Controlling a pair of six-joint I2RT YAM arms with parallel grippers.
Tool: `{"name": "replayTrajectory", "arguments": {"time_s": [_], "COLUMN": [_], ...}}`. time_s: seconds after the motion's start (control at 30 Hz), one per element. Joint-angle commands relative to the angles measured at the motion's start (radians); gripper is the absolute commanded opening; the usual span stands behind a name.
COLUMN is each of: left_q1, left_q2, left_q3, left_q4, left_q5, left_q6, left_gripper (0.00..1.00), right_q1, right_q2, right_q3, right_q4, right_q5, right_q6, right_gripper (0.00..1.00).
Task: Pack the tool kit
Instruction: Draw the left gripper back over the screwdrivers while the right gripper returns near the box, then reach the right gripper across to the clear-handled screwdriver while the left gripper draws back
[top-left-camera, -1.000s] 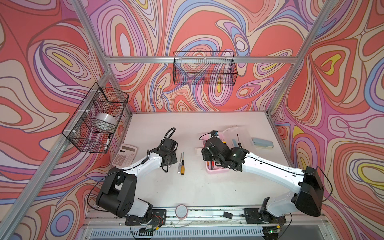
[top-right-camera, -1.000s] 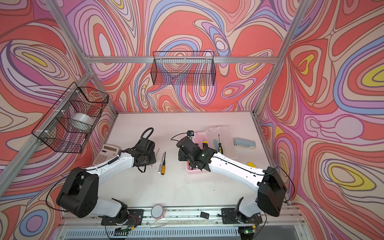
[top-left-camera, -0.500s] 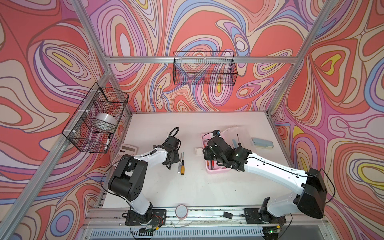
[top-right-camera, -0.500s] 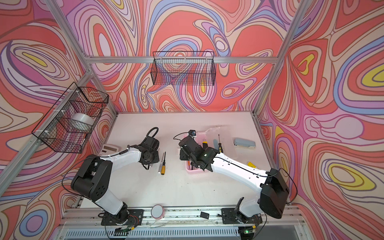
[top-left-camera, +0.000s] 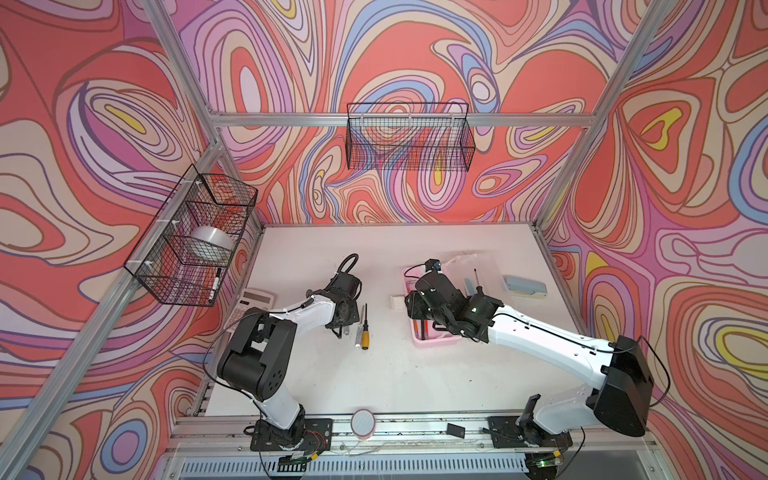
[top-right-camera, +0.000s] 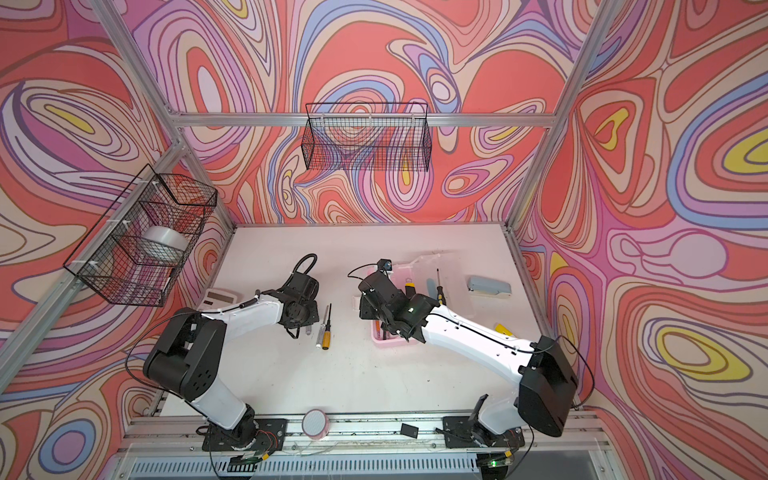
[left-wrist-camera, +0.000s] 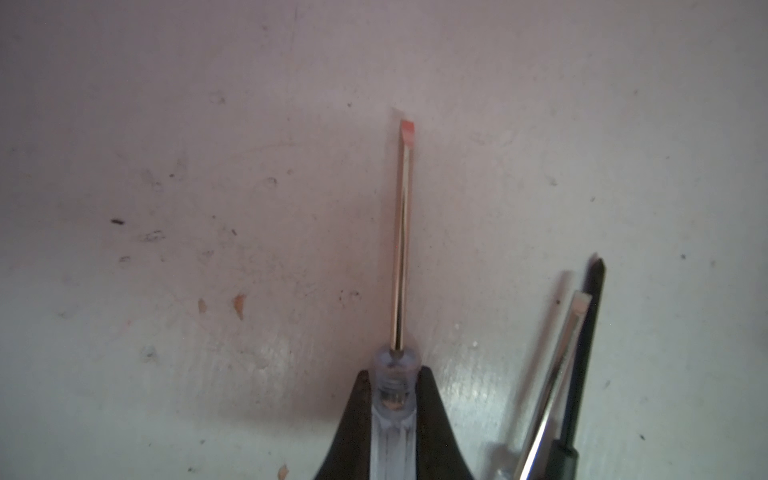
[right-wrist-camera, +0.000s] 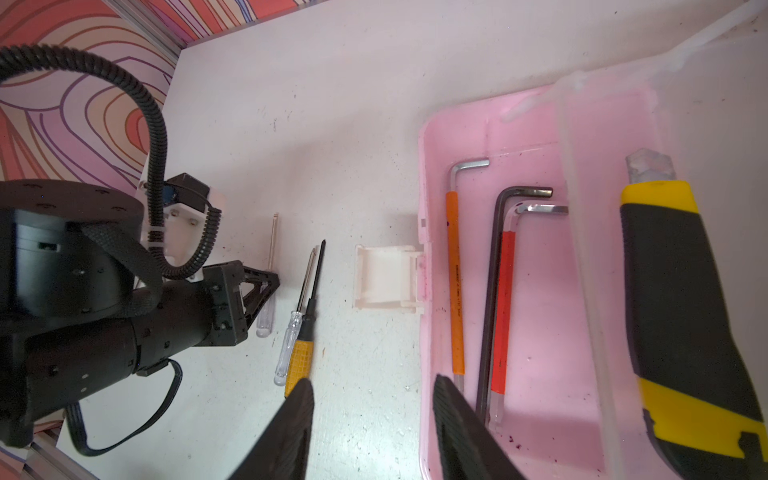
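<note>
- My left claw (left-wrist-camera: 395, 374) is pinching the clear-handled screwdriver (left-wrist-camera: 402, 232) at its collar, low against the table (left-wrist-camera: 166, 166), so the shaft is pointing ahead for lifting.
- My right claw (right-wrist-camera: 372, 378) is hovering half-open and empty at the edge of the pink case (right-wrist-camera: 552, 316), which is lying open to receive tools.

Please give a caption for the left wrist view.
Left gripper shut on clear-handled screwdriver; two more screwdrivers lie beside.
</note>
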Motion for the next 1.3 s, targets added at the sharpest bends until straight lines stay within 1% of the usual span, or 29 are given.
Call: {"name": "replayTrajectory", "arguments": {"time_s": [0.0,0.13,0.3,0.4,0.5,0.53,0.57,0.67,0.7,0.73,0.8,0.9,0.97,1.07,1.17,1.27], "left_q1": [0.005,0.005,0.004,0.005,0.006,0.006,0.006,0.006,0.007,0.008,0.010,0.015,0.032,0.080,0.156,0.248], "left_q2": [0.043,0.010,-0.128,-0.168,-0.196,-0.210,-0.226,-0.296,-0.336,-0.383,-0.489,-0.659,-0.751,-0.895,-1.011,-1.079], "left_q3": [-0.006,0.004,0.006,0.036,0.040,0.037,0.032,0.010,-0.009,-0.036,-0.094,-0.164,-0.190,-0.225,-0.268,-0.341], "left_q4": [-0.023,-0.045,-0.067,-0.125,-0.150,-0.152,-0.153,-0.157,-0.148,-0.133,-0.100,-0.116,-0.165,-0.234,-0.282,-0.259], "left_q5": [-0.003,-0.017,0.011,-0.047,-0.076,-0.074,-0.069,-0.069,-0.068,-0.057,-0.028,-0.016,-0.015,0.029,0.118,0.266], "left_q6": [0.006,0.007,-0.005,0.006,0.015,0.013,0.009,-0.020,-0.037,-0.051,-0.074,-0.111,-0.131,-0.139,-0.158,-0.191], "left_gripper": [0.00,0.00,0.00,0.00,0.00,0.03,0.08,0.29,0.38,0.43,0.51,0.57,0.59,0.61,0.63,0.63], "right_q1": [-0.005,-0.009,-0.028,-0.066,-0.069,-0.068,-0.069,-0.068,-0.063,-0.055,-0.037,0.006,0.023,0.037,0.057,0.077], "right_q2": [0.008,0.000,-0.062,-0.075,-0.045,-0.019,0.009,0.126,0.164,0.198,0.276,0.433,0.518,0.623,0.696,0.781], "right_q3": [0.000,0.004,-0.011,-0.021,-0.001,0.020,0.045,0.140,0.178,0.212,0.299,0.469,0.559,0.654,0.714,0.798], "right_q4": [0.006,0.006,-0.004,-0.008,-0.001,-0.002,-0.011,-0.037,-0.045,-0.039,-0.059,-0.138,-0.172,-0.185,-0.178,-0.215], "right_q5": [0.002,0.010,0.037,0.026,0.005,-0.013,-0.031,-0.074,-0.085,-0.097,-0.117,-0.107,-0.123,-0.171,-0.209,-0.221], "right_q6": [-0.007,-0.008,-0.012,-0.026,-0.064,-0.085,-0.104,-0.164,-0.176,-0.199,-0.233,-0.297,-0.319,-0.341,-0.363,-0.388], "right_gripper": [0.49,0.49,0.49,0.48,0.48,0.48,0.48,0.49,0.50,0.50,0.52,0.54,0.55,0.57,0.58,0.57]}}
